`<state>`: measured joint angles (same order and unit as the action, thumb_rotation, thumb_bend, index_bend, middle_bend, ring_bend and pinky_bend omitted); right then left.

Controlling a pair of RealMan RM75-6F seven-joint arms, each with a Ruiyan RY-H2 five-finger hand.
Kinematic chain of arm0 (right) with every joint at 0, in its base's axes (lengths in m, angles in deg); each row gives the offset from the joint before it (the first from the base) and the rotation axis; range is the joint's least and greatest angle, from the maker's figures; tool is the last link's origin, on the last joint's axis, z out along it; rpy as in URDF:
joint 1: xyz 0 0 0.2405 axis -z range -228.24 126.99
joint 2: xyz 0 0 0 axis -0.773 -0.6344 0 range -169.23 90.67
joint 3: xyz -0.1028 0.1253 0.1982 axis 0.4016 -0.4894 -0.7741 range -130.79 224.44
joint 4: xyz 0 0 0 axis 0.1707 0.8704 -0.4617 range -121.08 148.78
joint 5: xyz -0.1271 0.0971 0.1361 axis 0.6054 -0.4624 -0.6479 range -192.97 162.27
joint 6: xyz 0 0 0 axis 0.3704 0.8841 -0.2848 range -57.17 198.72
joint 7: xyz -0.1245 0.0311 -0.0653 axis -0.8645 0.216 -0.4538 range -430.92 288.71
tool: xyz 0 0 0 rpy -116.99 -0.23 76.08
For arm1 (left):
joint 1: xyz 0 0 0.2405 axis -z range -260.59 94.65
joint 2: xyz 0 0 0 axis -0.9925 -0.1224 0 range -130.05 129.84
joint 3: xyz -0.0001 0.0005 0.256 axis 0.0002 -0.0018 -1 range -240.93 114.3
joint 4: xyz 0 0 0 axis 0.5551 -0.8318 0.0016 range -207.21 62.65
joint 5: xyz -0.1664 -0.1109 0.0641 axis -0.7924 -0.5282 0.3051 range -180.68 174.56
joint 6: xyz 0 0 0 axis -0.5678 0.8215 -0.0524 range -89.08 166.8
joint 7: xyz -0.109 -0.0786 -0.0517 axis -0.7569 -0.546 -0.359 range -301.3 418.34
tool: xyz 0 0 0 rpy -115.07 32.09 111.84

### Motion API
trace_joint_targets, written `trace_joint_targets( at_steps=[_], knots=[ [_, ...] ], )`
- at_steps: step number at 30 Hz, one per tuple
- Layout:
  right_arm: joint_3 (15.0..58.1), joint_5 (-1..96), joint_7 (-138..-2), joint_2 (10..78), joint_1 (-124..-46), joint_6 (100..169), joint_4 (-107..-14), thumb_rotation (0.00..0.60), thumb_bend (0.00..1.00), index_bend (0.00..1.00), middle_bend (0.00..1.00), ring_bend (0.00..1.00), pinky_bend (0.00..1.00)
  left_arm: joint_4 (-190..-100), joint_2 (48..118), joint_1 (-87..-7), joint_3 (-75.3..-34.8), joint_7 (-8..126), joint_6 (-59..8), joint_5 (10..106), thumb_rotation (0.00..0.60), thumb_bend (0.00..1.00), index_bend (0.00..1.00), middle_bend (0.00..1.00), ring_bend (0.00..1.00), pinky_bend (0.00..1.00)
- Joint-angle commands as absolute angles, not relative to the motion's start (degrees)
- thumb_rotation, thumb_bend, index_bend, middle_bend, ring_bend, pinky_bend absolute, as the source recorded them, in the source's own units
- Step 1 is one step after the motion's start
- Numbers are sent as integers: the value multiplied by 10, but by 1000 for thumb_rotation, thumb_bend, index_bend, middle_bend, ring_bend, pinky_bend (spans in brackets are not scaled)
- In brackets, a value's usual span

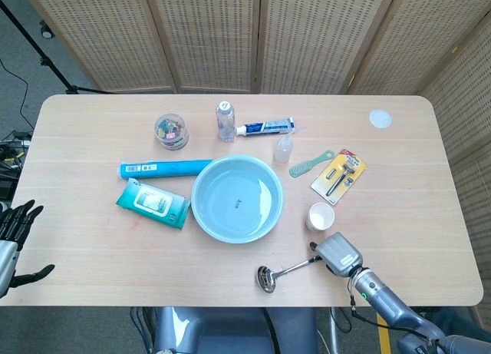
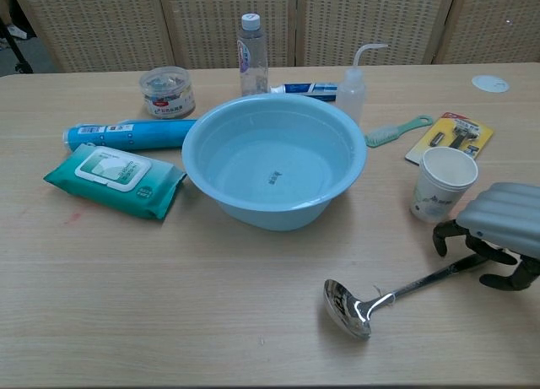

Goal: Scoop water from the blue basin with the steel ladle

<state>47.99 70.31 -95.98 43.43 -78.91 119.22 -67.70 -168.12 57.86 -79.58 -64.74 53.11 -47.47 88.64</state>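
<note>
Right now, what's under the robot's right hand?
The far end of the steel ladle handle lies under the right hand, on the table. The handle tip is covered, so whether the fingers grip it is unclear.

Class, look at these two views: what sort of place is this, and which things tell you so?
Probably a staged test space, not a home: woven folding screens enclose the wooden table, toiletries surround a blue basin, and a stand sits beside it.

Pale blue basin point(image 2: 274, 163), shiny steel ladle point(image 2: 363, 305), teal wipes pack point(image 2: 114, 180).
</note>
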Motion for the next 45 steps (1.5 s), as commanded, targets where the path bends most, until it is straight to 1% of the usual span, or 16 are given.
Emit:
trace_joint_targets(
  at_steps=[1, 12, 23, 32, 37, 42, 45],
  knots=[
    [481, 698, -960, 434, -790, 1191, -676, 600, 360, 353, 801, 837, 1000, -1681, 579, -795, -647, 533, -473, 885, 600, 0, 0, 0, 0, 0],
    [486, 689, -943, 442, -793, 1200, -660, 600, 364, 374, 801, 837, 1000, -1682, 581, -794, -647, 539, -470, 883, 600, 0, 0, 0, 0, 0],
    [501, 721, -879, 456, -784, 1240, -626, 600, 364, 374, 801, 837, 1000, -1682, 582, -794, -647, 540, -470, 884, 600, 0, 0, 0, 0, 0],
    [512, 729, -850, 465, -781, 1247, -604, 600, 367, 379, 801, 837, 1000, -1682, 584, -793, -647, 544, -468, 882, 600, 0, 0, 0, 0, 0],
    [514, 728, -845, 470, -783, 1241, -597, 600, 387, 421, 801, 837, 1000, -1682, 584, -793, -646, 545, -468, 881, 600, 0, 0, 0, 0, 0],
    [516, 728, -841, 478, -782, 1242, -586, 600, 387, 521, 804, 840, 1000, -1682, 584, -793, -646, 544, -468, 880, 600, 0, 0, 0, 0, 0],
    [516, 729, -830, 484, -778, 1251, -578, 600, 402, 612, 815, 849, 1000, -1682, 584, -792, -646, 544, -466, 879, 600, 0, 0, 0, 0, 0]
  ],
)
